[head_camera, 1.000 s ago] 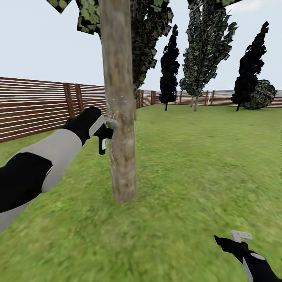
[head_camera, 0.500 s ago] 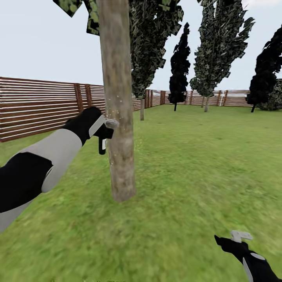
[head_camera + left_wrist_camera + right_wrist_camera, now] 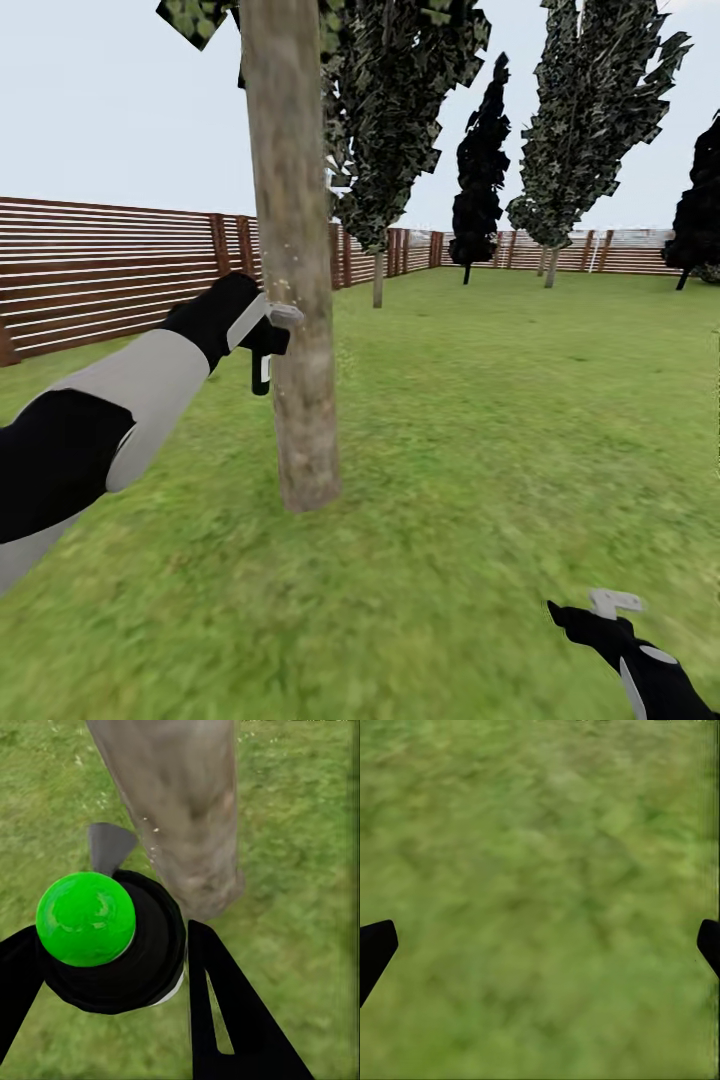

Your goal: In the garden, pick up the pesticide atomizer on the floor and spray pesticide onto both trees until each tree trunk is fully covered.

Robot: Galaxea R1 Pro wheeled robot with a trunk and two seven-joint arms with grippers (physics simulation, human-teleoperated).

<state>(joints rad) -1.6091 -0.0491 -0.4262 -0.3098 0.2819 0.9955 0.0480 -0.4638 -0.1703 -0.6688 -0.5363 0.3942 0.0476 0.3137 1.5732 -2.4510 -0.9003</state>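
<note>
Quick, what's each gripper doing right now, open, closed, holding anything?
Left gripper: closed on the pesticide atomizer, right beside the tree trunk.
Right gripper: open, holding nothing, over the grass.

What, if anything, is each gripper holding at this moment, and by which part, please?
The left gripper holds the pesticide atomizer by its black body, between both fingers. The right gripper is open over the grass, holding nothing.

We hold the pesticide atomizer (image 3: 268,345) in the left gripper (image 3: 262,352) just left of the near tree trunk (image 3: 292,300); the fence (image 3: 100,270) stands behind, the right gripper (image 3: 612,604) low right.
</note>
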